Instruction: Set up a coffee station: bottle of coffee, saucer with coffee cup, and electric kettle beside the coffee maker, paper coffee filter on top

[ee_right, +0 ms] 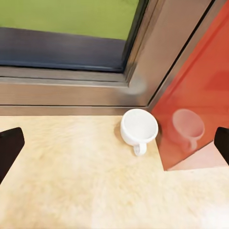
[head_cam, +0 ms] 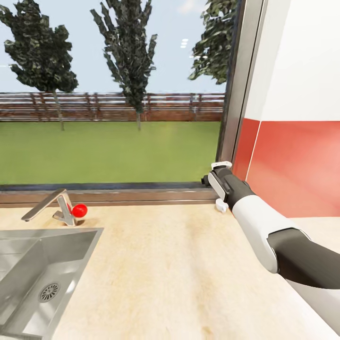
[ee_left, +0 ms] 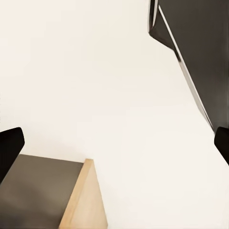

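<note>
Right claw, spread wide and empty, hovers over the worktop with the cup dead ahead at twelve o'clock, handle toward the claw.

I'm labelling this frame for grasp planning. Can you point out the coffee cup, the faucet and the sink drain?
coffee cup (ee_right: pixel 139 126), right wrist view, on its white inside.
faucet (head_cam: pixel 43 204), head view, on the metal spout.
sink drain (head_cam: pixel 49 292), head view, on the round strainer.
</note>
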{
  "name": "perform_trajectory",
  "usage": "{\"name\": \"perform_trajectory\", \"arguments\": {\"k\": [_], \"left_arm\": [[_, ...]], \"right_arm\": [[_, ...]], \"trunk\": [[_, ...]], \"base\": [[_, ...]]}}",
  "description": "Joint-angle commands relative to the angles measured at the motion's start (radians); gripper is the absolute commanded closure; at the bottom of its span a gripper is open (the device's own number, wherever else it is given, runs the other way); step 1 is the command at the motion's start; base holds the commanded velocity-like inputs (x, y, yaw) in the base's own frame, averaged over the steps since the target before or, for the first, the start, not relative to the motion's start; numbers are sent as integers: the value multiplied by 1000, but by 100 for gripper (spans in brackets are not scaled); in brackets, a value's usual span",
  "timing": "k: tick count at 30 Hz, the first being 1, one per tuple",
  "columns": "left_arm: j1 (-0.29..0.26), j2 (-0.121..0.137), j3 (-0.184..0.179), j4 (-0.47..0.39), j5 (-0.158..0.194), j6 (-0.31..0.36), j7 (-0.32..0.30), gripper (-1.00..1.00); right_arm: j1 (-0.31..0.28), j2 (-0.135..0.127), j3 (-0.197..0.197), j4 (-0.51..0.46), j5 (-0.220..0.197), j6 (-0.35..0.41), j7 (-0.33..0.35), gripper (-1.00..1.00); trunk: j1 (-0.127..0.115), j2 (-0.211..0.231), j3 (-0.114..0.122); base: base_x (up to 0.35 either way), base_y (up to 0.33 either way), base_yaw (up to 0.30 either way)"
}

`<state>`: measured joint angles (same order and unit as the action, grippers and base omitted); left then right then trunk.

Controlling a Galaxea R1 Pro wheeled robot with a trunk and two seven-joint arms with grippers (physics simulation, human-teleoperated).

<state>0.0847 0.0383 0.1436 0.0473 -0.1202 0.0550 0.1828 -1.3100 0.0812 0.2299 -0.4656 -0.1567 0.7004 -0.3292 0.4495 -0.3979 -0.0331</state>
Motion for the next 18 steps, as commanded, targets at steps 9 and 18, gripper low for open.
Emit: {"name": "perform_trajectory", "arguments": {"k": [9, 18], "left_arm": [[0, -1, 8, 0, -12, 3, 3, -100], [0, -1, 8, 0, -12, 3, 4, -100]], "right_arm": [[-1, -6, 8, -1, -11, 4, -8, -100], [-1, -16, 2, -2, -11, 4, -6, -100]], "trunk": [[1, -2, -16], [1, -2, -31]], "base": [[0, 0, -79], [0, 0, -78]]}}
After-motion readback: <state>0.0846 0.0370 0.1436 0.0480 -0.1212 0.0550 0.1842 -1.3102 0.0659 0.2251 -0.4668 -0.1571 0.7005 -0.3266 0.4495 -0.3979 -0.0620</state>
